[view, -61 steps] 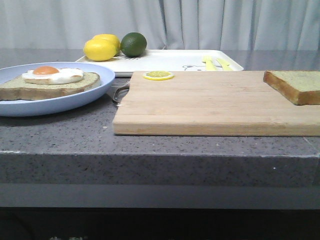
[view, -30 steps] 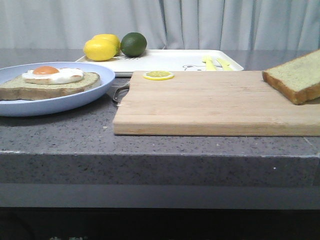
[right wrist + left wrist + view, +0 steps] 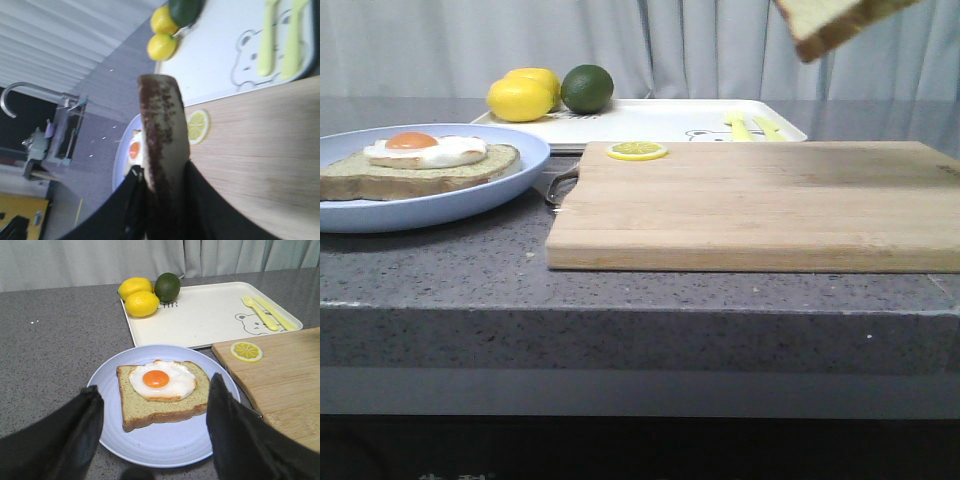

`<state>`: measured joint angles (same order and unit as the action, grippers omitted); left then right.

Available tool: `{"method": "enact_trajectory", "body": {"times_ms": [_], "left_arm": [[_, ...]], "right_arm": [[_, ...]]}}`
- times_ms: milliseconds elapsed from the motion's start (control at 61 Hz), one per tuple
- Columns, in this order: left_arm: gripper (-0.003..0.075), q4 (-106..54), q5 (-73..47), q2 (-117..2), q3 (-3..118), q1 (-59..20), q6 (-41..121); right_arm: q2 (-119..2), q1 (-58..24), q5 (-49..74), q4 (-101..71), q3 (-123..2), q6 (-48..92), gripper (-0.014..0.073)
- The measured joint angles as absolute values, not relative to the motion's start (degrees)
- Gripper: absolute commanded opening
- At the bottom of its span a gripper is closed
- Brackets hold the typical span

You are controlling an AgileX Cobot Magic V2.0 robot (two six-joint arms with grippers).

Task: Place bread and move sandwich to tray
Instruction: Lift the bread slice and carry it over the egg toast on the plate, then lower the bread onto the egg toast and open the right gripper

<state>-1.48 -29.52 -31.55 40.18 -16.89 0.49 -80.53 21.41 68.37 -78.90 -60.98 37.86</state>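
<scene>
Right gripper [image 3: 161, 187] clamped on the bread [image 3: 162, 145], which is held in the air, tilted, well above the cutting board [image 3: 750, 205]

Left gripper [image 3: 152, 440] is seen with its two dark fingers [image 3: 80, 435] spread wide and nothing between them, hung over the light blue plate [image 3: 170, 447]. On that plate the sandwich [image 3: 162, 392] is laid flat, with the fried egg [image 3: 161, 380] on top. Just beside the plate the wooden cutting board is set, and a lemon slice [image 3: 637, 151] is laid on its far left corner. Behind both, the white tray [image 3: 210, 315] is placed on the grey counter [image 3: 450, 270]; two lemons [image 3: 137, 297] and a lime [image 3: 167, 286] are kept at its far left corner, and a yellow fork [image 3: 260, 312] and knife [image 3: 277, 312] are laid beside the bear drawing [image 3: 250, 324] at its right
</scene>
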Motion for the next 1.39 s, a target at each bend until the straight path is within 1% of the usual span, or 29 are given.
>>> {"method": "enact_trajectory", "body": {"times_ms": [49, 164, 295, 410, 623, 738, 934, 1131, 1262, 1393], "left_arm": [[0.0437, -1.5, -29.5, -31.5, 40.2, -16.9, 0.5], [0.0437, -1.5, -29.5, -31.5, 40.2, -16.9, 0.5], [0.0437, -1.5, -29.5, -31.5, 40.2, -16.9, 0.5], [0.0437, -1.4, -29.5, -31.5, 40.2, -16.9, 0.5], [0.0437, -1.4, -29.5, -31.5, 40.2, -16.9, 0.5], [0.0437, -1.4, -29.5, -31.5, 40.2, -16.9, 0.5], [0.0437, -1.4, -29.5, -31.5, 40.2, -16.9, 0.5], [0.0437, -1.4, -29.5, -31.5, 40.2, -16.9, 0.5], [0.0437, -1.4, -29.5, -31.5, 40.2, -16.9, 0.5], [0.0437, -1.4, -29.5, -31.5, 40.2, -16.9, 0.5]], "right_arm": [[-80.5, 18.7, 68.3, -80.2, -61.0, 37.9, 0.0181], [-80.5, 9.3, 66.9, -82.4, -61.0, 37.9, 0.0181], [-80.5, -1.7, 58.0, -85.5, -60.9, 37.9, 0.0181], [-81.3, -9.8, 49.1, -90.2, -60.9, 37.9, 0.0181], [-86.2, -22.2, 39.7, -99.8, -60.8, 41.4, 0.0181], [-91.1, -26.0, 37.4, -101.0, -62.4, 44.3, 0.0181], [-100.1, -29.4, 36.1, -101.7, -71.1, 45.0, 0.0181], [-107.9, -32.0, 33.0, -102.0, -81.0, 39.5, 0.0181], [-110.4, -34.0, 26.9, -102.4, -84.2, 34.6, 0.0181], [-111.4, -35.7, 21.0, -102.8, -84.7, 31.4, 0.0181]]}}
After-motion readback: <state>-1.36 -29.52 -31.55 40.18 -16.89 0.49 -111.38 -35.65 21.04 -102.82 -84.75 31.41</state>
